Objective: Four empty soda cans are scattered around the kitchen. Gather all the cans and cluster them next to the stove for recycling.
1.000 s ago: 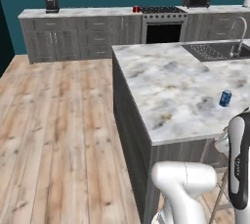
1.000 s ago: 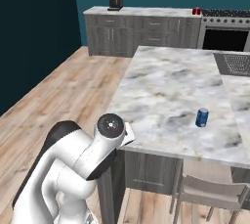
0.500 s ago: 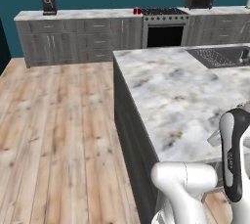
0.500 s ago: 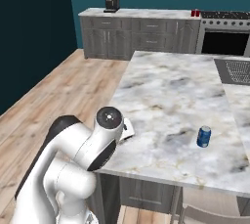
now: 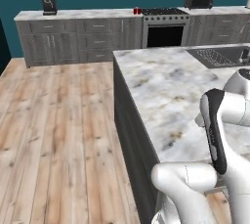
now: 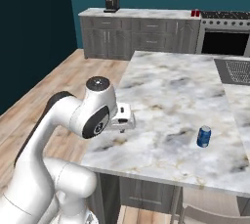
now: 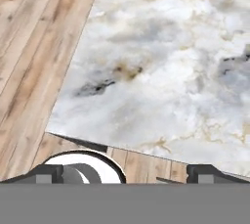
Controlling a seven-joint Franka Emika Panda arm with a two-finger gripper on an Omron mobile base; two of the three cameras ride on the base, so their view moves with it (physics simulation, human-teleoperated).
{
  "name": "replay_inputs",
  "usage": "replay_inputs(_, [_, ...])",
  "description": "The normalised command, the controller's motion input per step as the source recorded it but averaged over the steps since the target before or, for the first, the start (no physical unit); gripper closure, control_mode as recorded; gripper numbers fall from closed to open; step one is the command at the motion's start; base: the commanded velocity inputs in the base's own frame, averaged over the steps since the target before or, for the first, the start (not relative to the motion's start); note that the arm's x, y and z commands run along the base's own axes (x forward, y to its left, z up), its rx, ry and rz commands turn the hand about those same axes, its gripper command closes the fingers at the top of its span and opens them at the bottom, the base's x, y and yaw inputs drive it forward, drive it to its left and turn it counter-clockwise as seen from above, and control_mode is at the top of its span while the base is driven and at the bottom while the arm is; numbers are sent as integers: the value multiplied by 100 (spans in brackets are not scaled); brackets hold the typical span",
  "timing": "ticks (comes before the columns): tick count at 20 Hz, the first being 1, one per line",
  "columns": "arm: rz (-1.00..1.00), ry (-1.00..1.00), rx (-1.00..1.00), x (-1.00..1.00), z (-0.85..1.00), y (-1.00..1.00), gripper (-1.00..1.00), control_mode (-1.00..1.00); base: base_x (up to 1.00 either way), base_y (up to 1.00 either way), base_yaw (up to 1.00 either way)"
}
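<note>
Soda cans remain scattered in this rendered kitchen: a blue one [image 6: 203, 136] stands upright on the marble island desk [image 6: 171, 96], toward its near right part and a little in from the near edge, while red cans [image 5: 136, 11] sit on the far desk [image 5: 73, 14] just left of the stove [image 5: 165, 27], where the cluster is meant to form. The red cans also show in the right base view [image 6: 195, 13], hard against the range.

The tool [image 7: 124, 171] hangs over the island's near left corner with its fingers spread wide and nothing between them; the tips [image 7: 49, 173] frame bare marble and a strip of wood floor [image 7: 34, 37]. That empty, open stance suits a reach for the blue can, which stands well apart from the tool, off to the right across open marble.

Room for moving looks generous. Nothing lies on the desk between hand and can. The sink [image 6: 238, 70] is set in the far right part of the top, away from that path. The can's closeness to the near edge is the likely hazard: a sideways nudge could tip it, perhaps toward the floor. The wood floor [image 5: 58, 135] left of the island runs unobstructed to the far cabinets, a plausible route for carrying the can to the stove.
</note>
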Motion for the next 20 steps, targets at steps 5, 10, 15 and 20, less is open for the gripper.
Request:
replay_inputs(5, [-30, 12, 0, 41, 0, -44, -100, -100, 0, 0, 0])
replay_inputs(10, [-20, 4, 4, 60, -8, -59, -100, -100, 0, 0, 0])
replay_inputs(15, [-7, -5, 10, 71, -10, -86, -100, -100, 0, 0, 0])
replay_inputs(20, [-2, -6, 9, 71, -13, -98, -100, -100, 0, 0, 0])
